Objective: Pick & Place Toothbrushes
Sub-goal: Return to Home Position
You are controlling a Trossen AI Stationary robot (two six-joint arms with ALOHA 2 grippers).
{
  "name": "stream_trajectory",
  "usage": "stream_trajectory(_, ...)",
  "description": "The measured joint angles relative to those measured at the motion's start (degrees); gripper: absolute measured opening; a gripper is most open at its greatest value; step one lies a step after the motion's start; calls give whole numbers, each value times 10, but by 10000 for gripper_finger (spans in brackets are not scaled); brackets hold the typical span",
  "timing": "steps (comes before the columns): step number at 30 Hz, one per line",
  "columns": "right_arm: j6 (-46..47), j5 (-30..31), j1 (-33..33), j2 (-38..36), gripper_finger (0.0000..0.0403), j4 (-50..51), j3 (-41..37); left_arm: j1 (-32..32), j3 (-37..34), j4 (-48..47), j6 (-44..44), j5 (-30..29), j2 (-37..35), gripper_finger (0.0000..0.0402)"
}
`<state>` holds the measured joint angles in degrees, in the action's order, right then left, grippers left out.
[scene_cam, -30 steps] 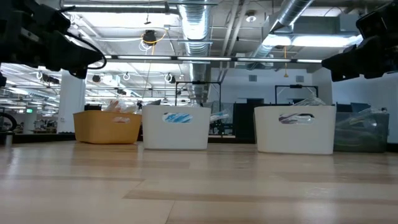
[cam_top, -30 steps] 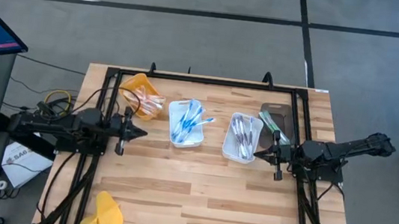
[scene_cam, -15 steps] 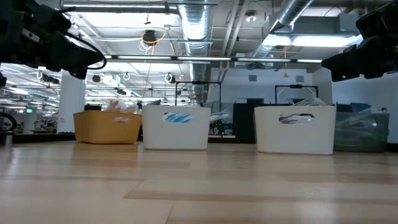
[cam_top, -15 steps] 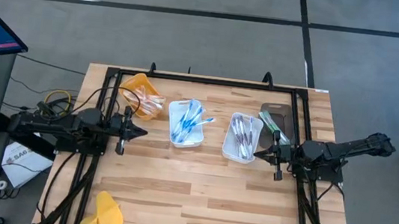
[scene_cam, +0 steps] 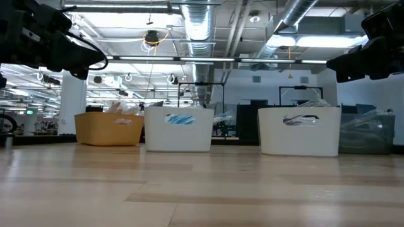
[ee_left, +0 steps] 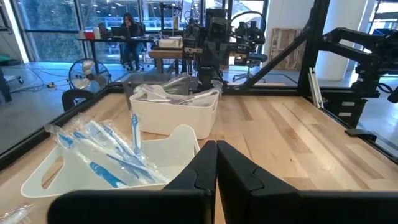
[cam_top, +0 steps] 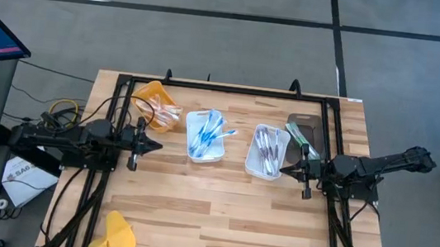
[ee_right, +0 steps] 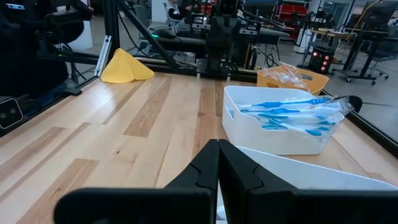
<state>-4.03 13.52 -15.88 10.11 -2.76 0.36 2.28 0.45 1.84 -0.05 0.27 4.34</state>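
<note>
Blue toothbrushes [cam_top: 206, 134] lie binned. Left gripper [cam_top: 149, 144], mid-left, and right gripper [cam_top: 289, 171], mid-right, are both pinched shut, empty. Risk: a swing of the right arm could clip the white tray [cam_top: 262, 176] beside it.

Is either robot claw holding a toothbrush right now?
No: the left gripper and the right gripper are both shut with nothing between their fingers, and the toothbrushes lie in bins.

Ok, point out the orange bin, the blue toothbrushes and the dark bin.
orange bin [scene_cam: 107, 131], low view, front wall.
blue toothbrushes [cam_top: 206, 134], high view, middle of the bundle.
dark bin [scene_cam: 372, 142], low view, front wall.
</note>
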Motion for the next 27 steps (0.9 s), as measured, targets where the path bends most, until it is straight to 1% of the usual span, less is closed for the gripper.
stream_trajectory(4,0,0,0,0,1,0,0,0,0,1,0,0,-5,6)
stream_trajectory(11,0,0,0,0,1,0,0,0,0,8,0,0,-43,7)
stream_trajectory(15,0,0,0,0,1,0,0,0,0,24,0,0,-42,8)
stream_trajectory(27,0,0,0,0,1,0,0,0,0,24,0,0,-37,8)
